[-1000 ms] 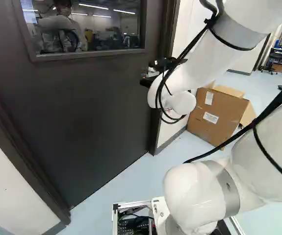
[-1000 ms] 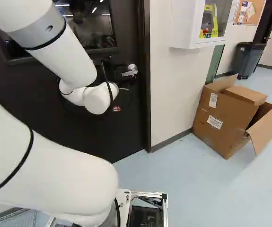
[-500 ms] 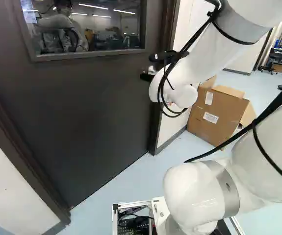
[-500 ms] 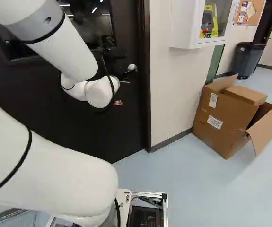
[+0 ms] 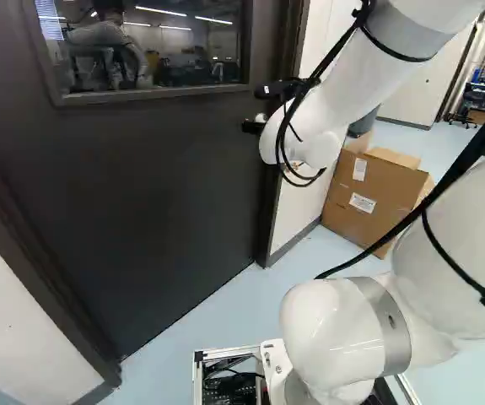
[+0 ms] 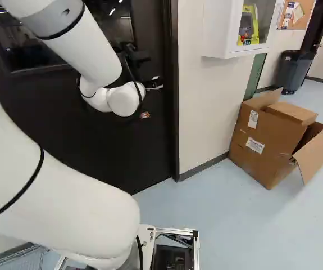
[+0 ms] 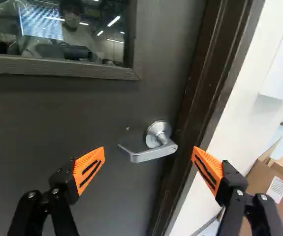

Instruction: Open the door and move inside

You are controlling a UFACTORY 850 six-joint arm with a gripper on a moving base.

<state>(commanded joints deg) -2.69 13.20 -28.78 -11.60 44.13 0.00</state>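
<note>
Gripper (image 5: pixel 257 109), upper middle of left base view: fingers spread wide, grasping nothing. Lever handle (image 7: pixel 153 154) ahead, between the fingers' lines, touching neither; upper middle of right base view. Long axis nearly level, across the gap; free end points away from door frame (image 7: pixel 206 88). Right base view: handle partly hidden by gripper. Door (image 5: pixel 141 194): top cut off in every view.

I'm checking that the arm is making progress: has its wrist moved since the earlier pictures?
Yes: in the right base view, the arm's wrist sits higher and nearer the door frame than before. The base has not moved.
</note>
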